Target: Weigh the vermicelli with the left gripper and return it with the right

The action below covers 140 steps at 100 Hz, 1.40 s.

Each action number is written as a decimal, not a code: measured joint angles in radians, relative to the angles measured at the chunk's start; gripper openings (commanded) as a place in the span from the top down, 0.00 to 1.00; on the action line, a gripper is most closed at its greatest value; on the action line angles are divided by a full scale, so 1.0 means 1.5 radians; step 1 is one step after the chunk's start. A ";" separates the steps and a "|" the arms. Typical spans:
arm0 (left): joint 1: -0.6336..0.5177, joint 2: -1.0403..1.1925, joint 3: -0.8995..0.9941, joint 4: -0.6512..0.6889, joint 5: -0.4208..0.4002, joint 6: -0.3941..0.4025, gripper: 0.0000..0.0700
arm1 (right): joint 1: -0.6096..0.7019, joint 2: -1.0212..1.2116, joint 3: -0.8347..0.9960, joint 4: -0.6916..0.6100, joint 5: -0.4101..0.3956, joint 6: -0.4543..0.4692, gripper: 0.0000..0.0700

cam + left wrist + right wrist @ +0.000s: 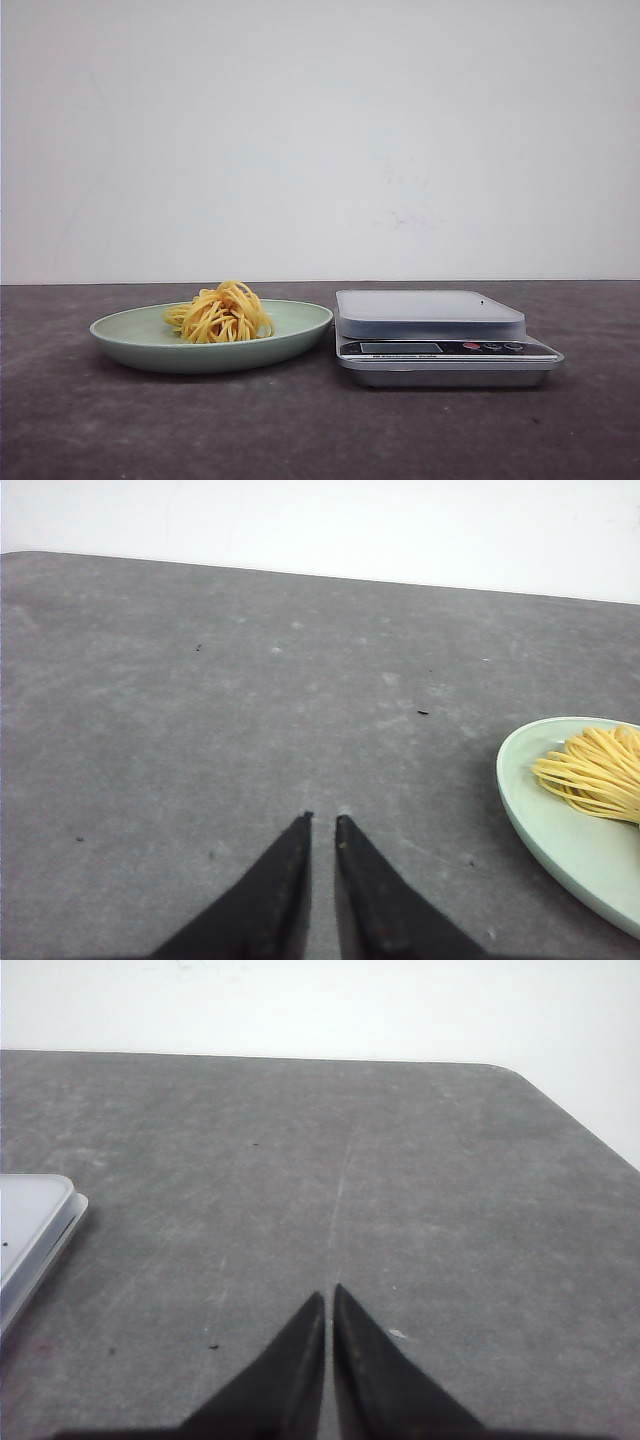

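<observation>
The vermicelli (220, 313), a small nest of yellow-orange strands, lies on the pale green plate (130, 335) at the left of the table. A silver kitchen scale (430, 312) stands right of the plate, its platform bare. Neither gripper shows in the front view. In the left wrist view my left gripper (324, 817) is shut and empty over bare table, with the plate (560, 835) and vermicelli (598, 770) off to one side. In the right wrist view my right gripper (329, 1291) is shut and empty, with a corner of the scale (30, 1230) at the frame edge.
The dark grey table (320, 430) ends at a white wall behind. The right wrist view shows the table's rounded far corner (520, 1072).
</observation>
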 measured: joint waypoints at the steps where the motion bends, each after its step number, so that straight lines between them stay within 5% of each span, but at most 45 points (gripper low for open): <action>1: 0.000 0.000 0.000 0.000 0.000 0.000 0.99 | 0.000 0.000 0.000 0.000 0.000 0.000 0.99; 140: 0.001 0.000 -0.005 0.037 -0.034 -0.015 0.99 | 0.000 0.000 0.000 0.003 -0.020 0.002 0.99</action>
